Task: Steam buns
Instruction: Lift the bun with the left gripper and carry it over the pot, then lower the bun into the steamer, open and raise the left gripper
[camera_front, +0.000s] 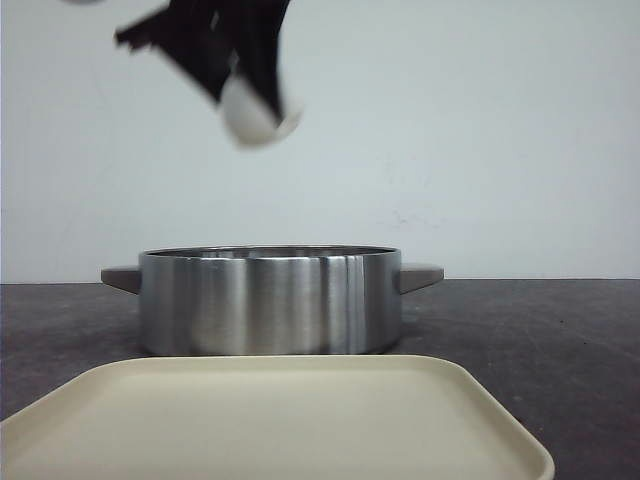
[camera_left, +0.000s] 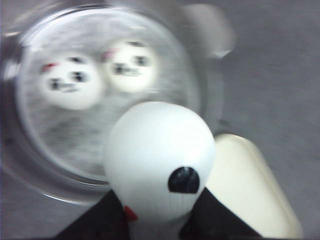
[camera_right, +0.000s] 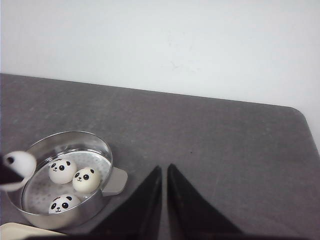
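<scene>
My left gripper (camera_front: 255, 105) is shut on a white panda bun (camera_front: 258, 115) and holds it high above the steel steamer pot (camera_front: 270, 300). In the left wrist view the held bun (camera_left: 160, 160) fills the middle between the black fingers (camera_left: 95, 225), over the pot's rim, with two buns (camera_left: 70, 82) (camera_left: 131, 66) lying inside. The right wrist view shows three buns (camera_right: 62, 171) (camera_right: 86, 180) (camera_right: 62, 203) in the pot (camera_right: 107, 155) and the held bun (camera_right: 19, 162) at its edge. My right gripper (camera_right: 164, 172) is shut and empty over bare table, away from the pot.
A cream tray (camera_front: 280, 420) lies empty in front of the pot, nearest the camera; its edge shows in the left wrist view (camera_left: 250, 190). The pot has two grey side handles (camera_front: 420, 275). The table is dark grey (camera_right: 225, 135), with a white wall behind.
</scene>
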